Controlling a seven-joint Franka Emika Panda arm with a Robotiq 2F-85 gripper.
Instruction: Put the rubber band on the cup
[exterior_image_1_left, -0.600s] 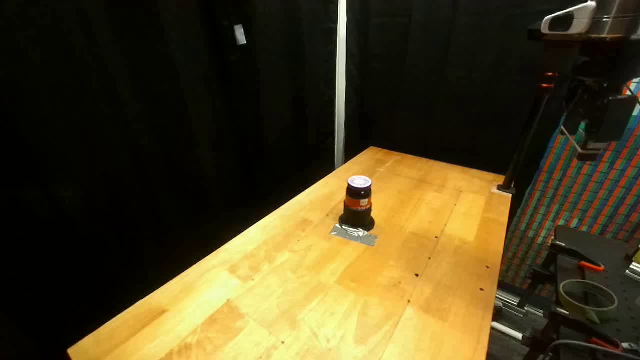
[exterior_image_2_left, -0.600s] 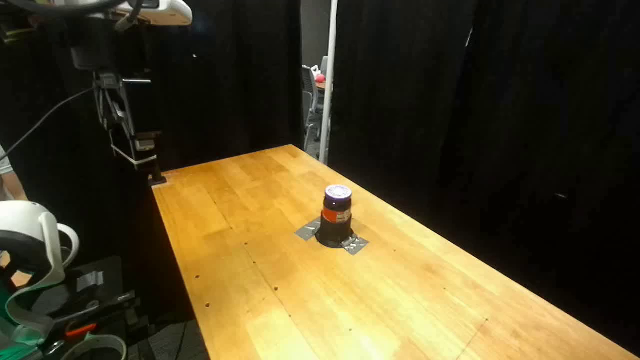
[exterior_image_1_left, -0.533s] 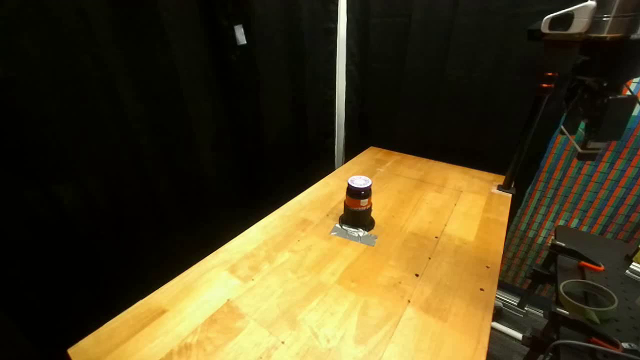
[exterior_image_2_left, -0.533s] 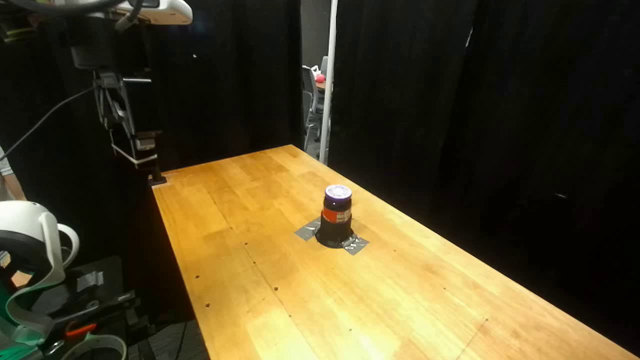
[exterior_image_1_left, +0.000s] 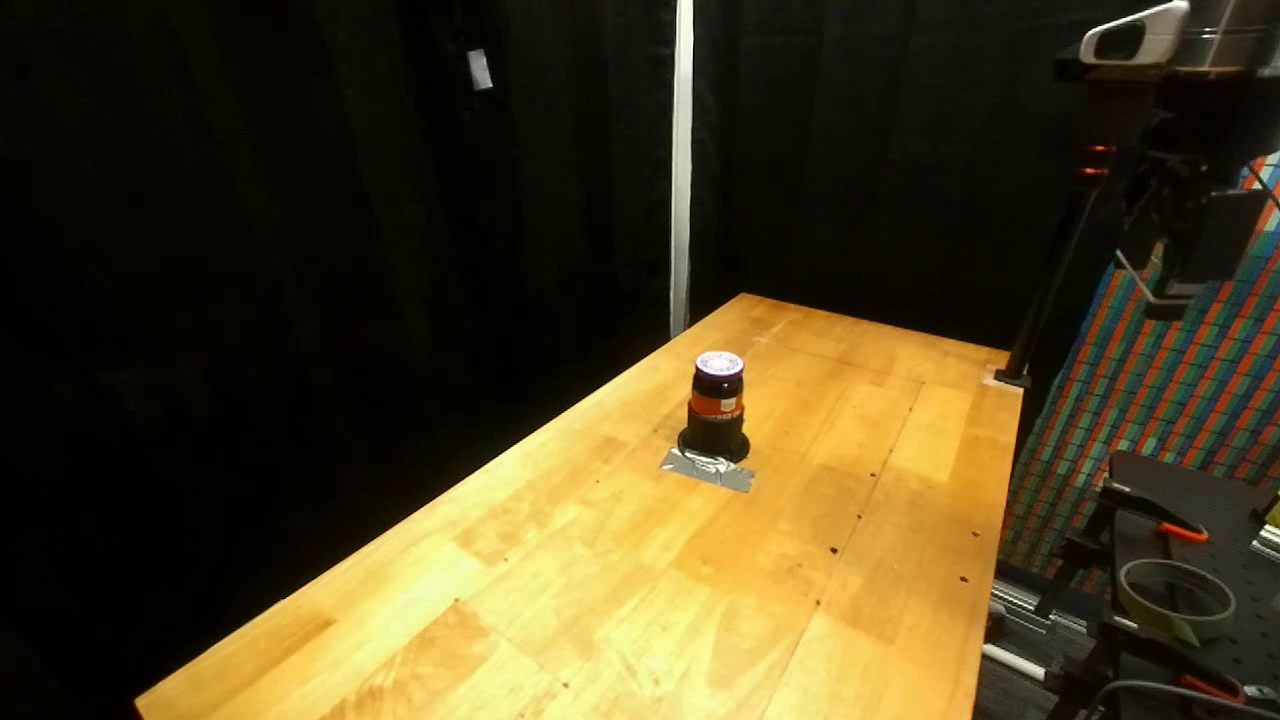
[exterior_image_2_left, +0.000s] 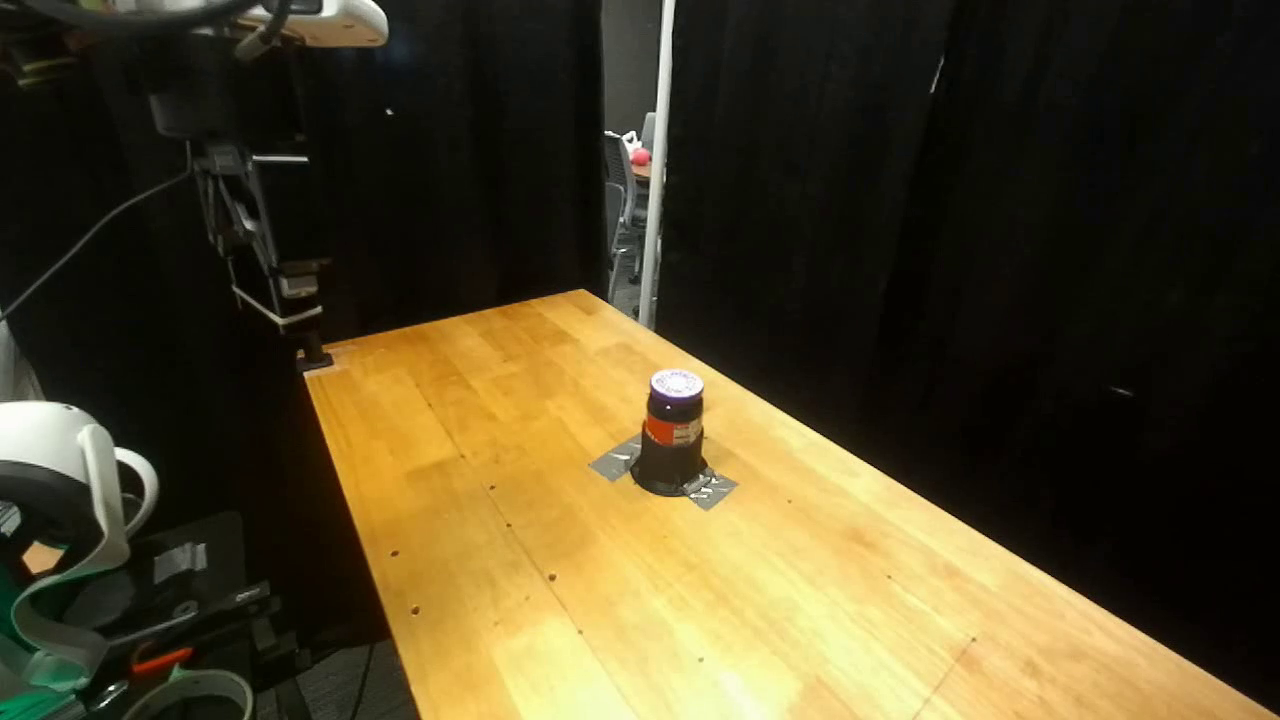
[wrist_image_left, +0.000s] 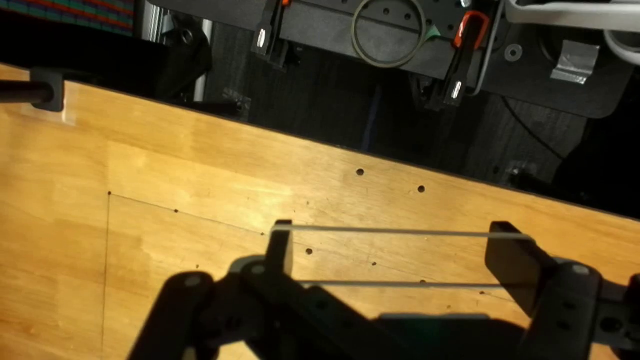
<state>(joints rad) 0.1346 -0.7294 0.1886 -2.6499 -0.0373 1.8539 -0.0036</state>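
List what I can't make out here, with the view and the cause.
Rubber band: its lower strand's ends, hidden behind the fingers in the wrist view.
Cup: its markings, too small to read in both exterior views; outside the wrist view's frame.
Robot arm: its upper part, cut off by the top edge in both exterior views.
White device: part of it, cut off by the left edge in an exterior view.
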